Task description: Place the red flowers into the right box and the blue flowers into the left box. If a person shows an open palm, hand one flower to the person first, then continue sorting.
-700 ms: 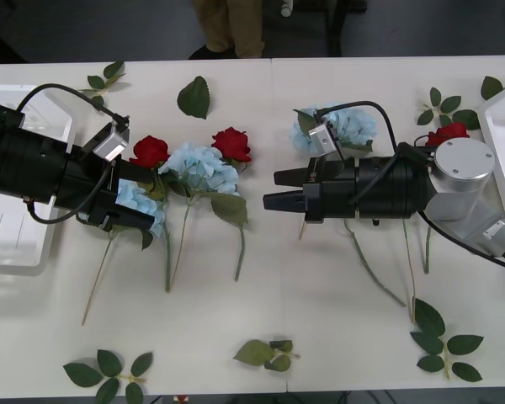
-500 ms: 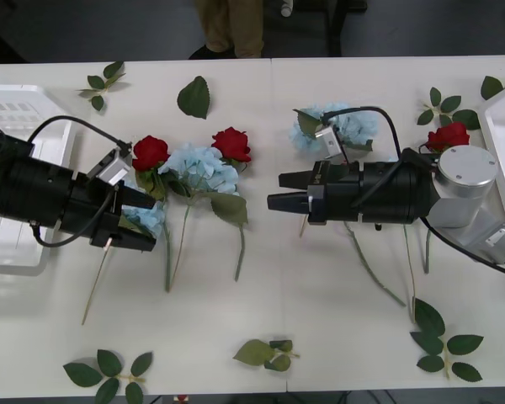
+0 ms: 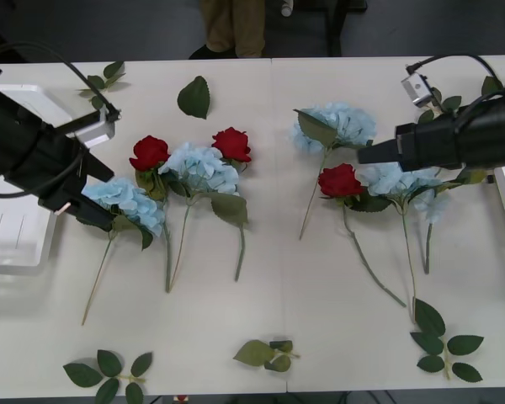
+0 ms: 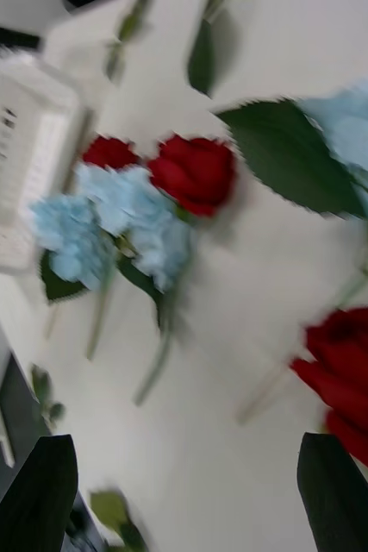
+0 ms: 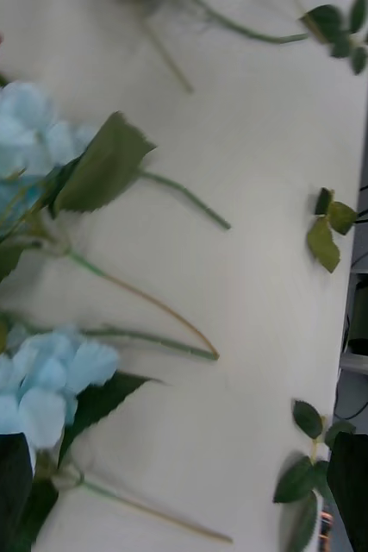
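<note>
Nearest on the white worktop (image 3: 320, 295) lie loose green leaf sprigs (image 3: 269, 353). Farther in, artificial deep-red roses (image 3: 150, 152) and pale sky-blue hydrangea clusters (image 3: 200, 167) lie in two groups on their green stems. The left tool (image 3: 91, 215), black fingers spread and released, hangs just beside the leftmost blue cluster (image 3: 124, 202). The right tool (image 3: 366, 156), likewise released, hangs above a blue cluster (image 3: 396, 178) near a red rose (image 3: 340, 180). The ridged white plastic tray (image 3: 17, 244) sits at the left edge.
</note>
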